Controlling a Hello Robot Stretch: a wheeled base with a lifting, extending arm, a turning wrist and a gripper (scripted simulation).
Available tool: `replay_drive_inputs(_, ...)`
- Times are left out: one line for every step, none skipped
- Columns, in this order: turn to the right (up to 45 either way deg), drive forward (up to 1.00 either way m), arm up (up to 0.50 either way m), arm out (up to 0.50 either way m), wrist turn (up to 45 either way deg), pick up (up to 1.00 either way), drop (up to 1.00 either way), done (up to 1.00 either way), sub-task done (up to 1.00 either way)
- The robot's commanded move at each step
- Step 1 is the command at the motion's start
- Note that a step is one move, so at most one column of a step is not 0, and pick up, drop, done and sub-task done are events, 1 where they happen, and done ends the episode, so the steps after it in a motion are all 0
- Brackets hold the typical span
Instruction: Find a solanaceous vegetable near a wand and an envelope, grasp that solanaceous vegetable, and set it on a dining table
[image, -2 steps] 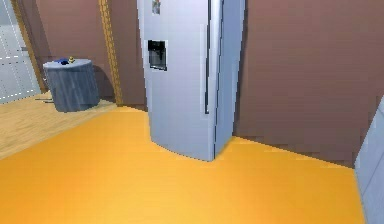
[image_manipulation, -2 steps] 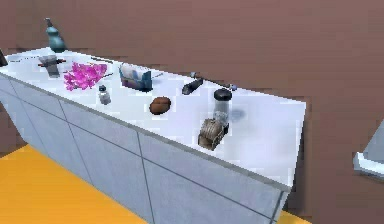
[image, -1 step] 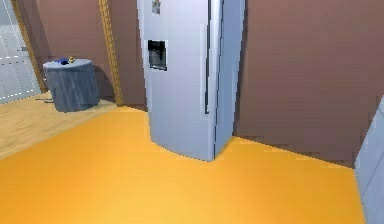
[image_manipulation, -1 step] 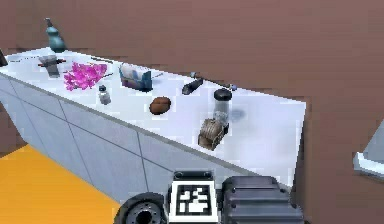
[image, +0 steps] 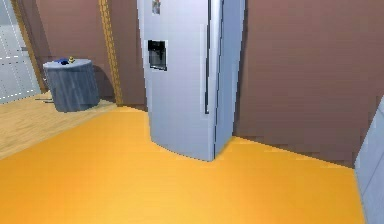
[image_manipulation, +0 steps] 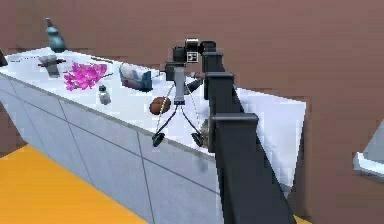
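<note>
A brown oval thing like a potato lies on the white counter in the arm side view. Left of it stand a small box-like holder with pale paper, a small shaker and a pink spiky thing. A thin dark thing lies farther left. The dark arm rises from the bottom edge. My gripper hangs at its end, with its thin fingers down over the counter's front edge, close to the brown thing. It holds nothing.
A blue-green bottle stands at the counter's far left. In the forward view a tall grey fridge stands ahead against a brown wall, with a round grey stand by a doorway at the left. Orange floor lies between.
</note>
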Motion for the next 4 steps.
replay_drive_inputs(0.0,0.0,0.0,0.0,45.0,0.0,0.0,0.0,0.0)
replay_drive_inputs(0.0,0.0,0.0,0.0,45.0,0.0,0.0,0.0,0.0)
replay_drive_inputs(0.0,0.0,0.0,0.0,45.0,0.0,0.0,0.0,0.0)
replay_drive_inputs(0.0,0.0,0.0,0.0,6.0,0.0,0.0,0.0,0.0)
